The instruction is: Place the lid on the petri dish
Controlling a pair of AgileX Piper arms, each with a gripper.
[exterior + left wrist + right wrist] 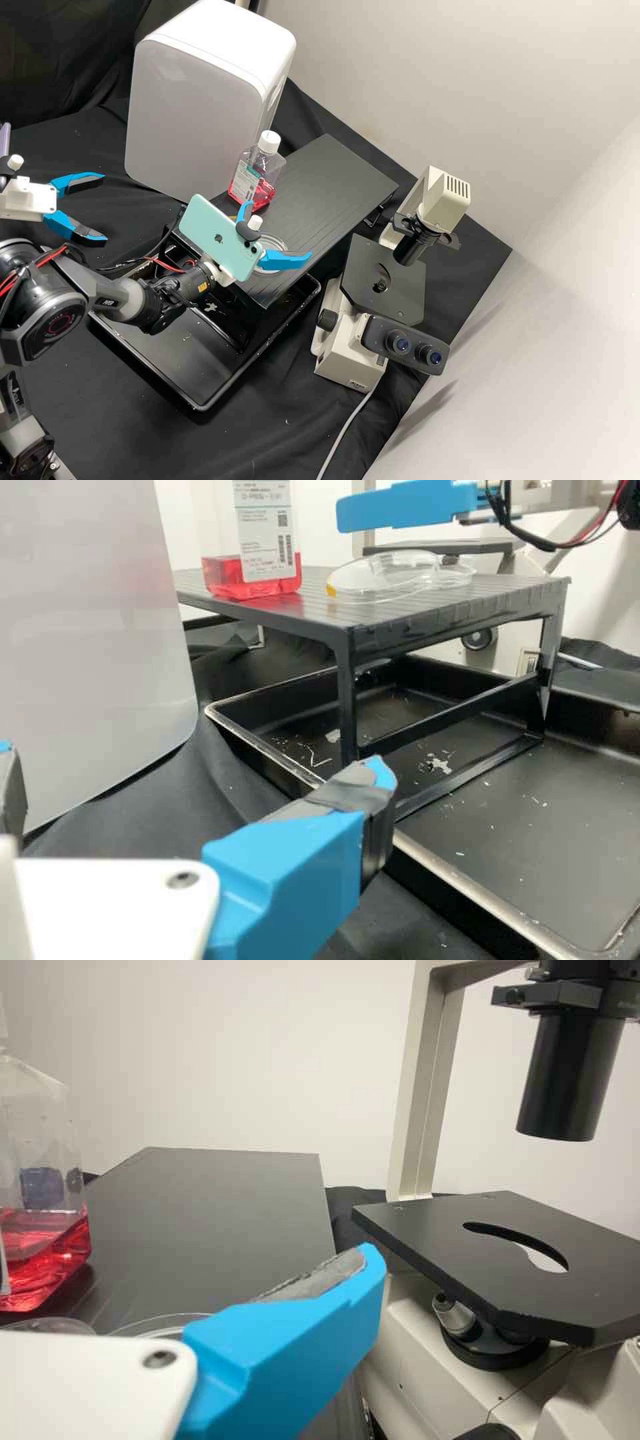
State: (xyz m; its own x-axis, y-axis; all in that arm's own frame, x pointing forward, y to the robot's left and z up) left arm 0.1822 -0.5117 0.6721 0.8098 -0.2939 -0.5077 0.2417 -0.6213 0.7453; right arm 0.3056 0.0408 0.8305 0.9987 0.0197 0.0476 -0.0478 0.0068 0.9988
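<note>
Two hands are at a black desk (280,427). Farthest left in the high view, the left hand (101,207) hangs above the dark cloth. Its blue fingers (79,180) are spread wide, and nothing is between them. Just right of it stands a tall white box (207,87) with rounded corners, near the back of the desk.

In front of the box a shallow black tray (200,373) lies on the cloth, with pale specks scattered over its floor. A black ribbed platform (333,180) on thin legs stands with its frame inside the tray, and its top runs back and to the right.

The right hand (277,233) is over the near end of this platform, and a mint-green phone-like block (220,237) is mounted on its wrist. Its two fingers are apart, one on either side of the clear petri dish (275,241). The left wrist view shows a finger above the dish and not touching it, so the hand grips nothing. The dish rests flat on the platform top. Two round clear rims overlap there, and I cannot tell whether the lid (385,568) sits squarely on the base.

Just behind the dish, on the platform edge nearest the white box, a flask (253,177) stands upright. It has a white cap and red liquid in its lower part.

Right of the platform, a white microscope (360,333) sits on the desk close to the tray. Its black stage is bare, its dark eyepieces face forward, and a pale lamp housing sits on top.
</note>
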